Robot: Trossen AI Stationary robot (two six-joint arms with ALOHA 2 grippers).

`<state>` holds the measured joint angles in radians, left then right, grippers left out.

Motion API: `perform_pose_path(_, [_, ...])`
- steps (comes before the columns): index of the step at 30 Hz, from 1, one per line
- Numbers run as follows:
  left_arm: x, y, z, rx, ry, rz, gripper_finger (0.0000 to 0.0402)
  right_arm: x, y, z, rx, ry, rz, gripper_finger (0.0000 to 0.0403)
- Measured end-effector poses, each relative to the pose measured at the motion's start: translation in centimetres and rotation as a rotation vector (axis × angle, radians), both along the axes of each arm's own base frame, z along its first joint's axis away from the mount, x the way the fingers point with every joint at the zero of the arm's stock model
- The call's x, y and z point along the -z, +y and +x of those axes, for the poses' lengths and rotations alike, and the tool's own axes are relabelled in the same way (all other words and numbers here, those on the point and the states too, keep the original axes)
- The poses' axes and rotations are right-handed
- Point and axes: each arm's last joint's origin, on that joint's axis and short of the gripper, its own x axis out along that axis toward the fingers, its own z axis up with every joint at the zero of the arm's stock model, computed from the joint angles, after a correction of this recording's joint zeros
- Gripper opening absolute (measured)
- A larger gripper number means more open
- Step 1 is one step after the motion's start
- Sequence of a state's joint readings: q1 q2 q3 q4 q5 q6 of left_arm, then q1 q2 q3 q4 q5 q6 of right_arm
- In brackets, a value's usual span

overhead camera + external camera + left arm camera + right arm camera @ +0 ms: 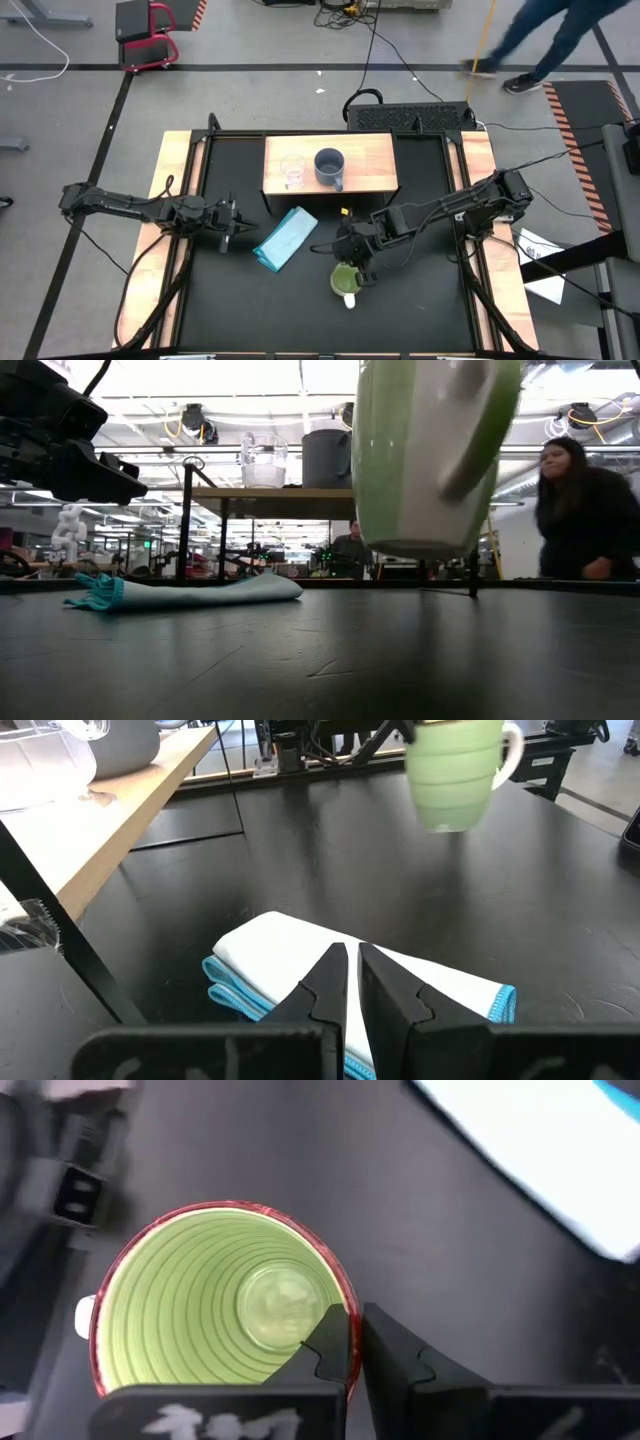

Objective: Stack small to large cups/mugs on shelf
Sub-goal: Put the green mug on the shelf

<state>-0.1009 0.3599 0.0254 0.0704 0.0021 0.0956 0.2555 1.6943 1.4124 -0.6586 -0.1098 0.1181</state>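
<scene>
Left to right: the left claw (232,222), fingers together on nothing, waits over the counter (420,310) beside the blue cloth (285,238); on the shelf (375,165) stand the clear glass cup (293,172) and the grey-blue mug (330,167). The right claw (352,256) is clamped on the rim of the lime-green mug (344,281), which hangs clear of the counter. The rim pinch looks thin, so the carry to the shelf is best kept level and slow, rising above the shelf edge before moving in.

Green mug (425,460) fills the upper middle, its base clear of the dark worktop (320,660), white handle facing the camera. Blue cloth (185,592) lies flat on the left. Glass cup (263,460) and grey mug (327,458) stand side by side on the shelf (270,501) behind. A person (585,520) stands far right.
</scene>
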Motion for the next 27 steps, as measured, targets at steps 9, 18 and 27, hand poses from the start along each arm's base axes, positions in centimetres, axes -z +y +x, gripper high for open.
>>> perform_pose_path(9, [0.2, 0.0, 0.0, 0.0, 0.017, 0.003, 0.0031, -0.6, -1.0, -0.2, 0.064, 0.038, -0.061, 0.0005])
perform_pose_path(18, [0.2, 0.0, -0.1, 0.002, 0.025, 0.005, 0.0031, -2.3, -1.0, -1.0, 0.05, -0.038, -0.073, 0.0006])
perform_pose_path(27, [0.3, 0.0, -0.1, 0.009, 0.026, 0.004, 0.0031, -3.6, -1.9, -3.3, 0.046, -0.157, -0.056, 0.0006])
